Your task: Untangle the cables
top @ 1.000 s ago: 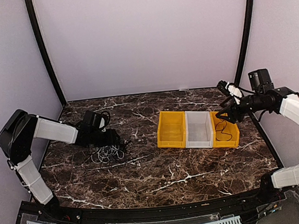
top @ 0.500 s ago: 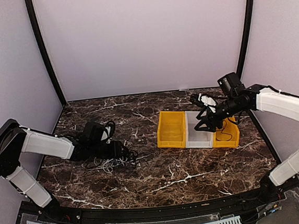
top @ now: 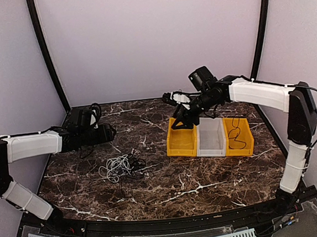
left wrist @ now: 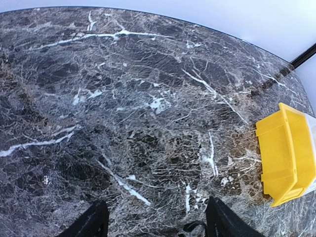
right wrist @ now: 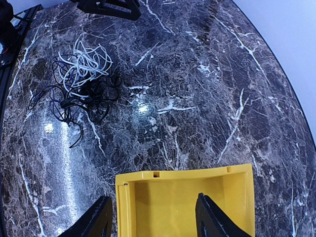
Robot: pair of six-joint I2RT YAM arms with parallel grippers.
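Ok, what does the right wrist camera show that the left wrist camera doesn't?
Right wrist only: most of the cables, black and white strands in one clump on the table, and the inside of the yellow bin. Left wrist only: a sliver of the white bin behind the yellow one. Both: the yellow bin, the marble table, and that arm's own open, empty fingers: right gripper, left gripper.

Dark marble table (top: 208, 175), pale walls (top: 4, 65) all round.
I see white veins in the brown stone, a plain lilac back wall (top: 152, 41), black curved struts (top: 46, 56) in both corners, soft glare (right wrist: 49, 127) on the top.
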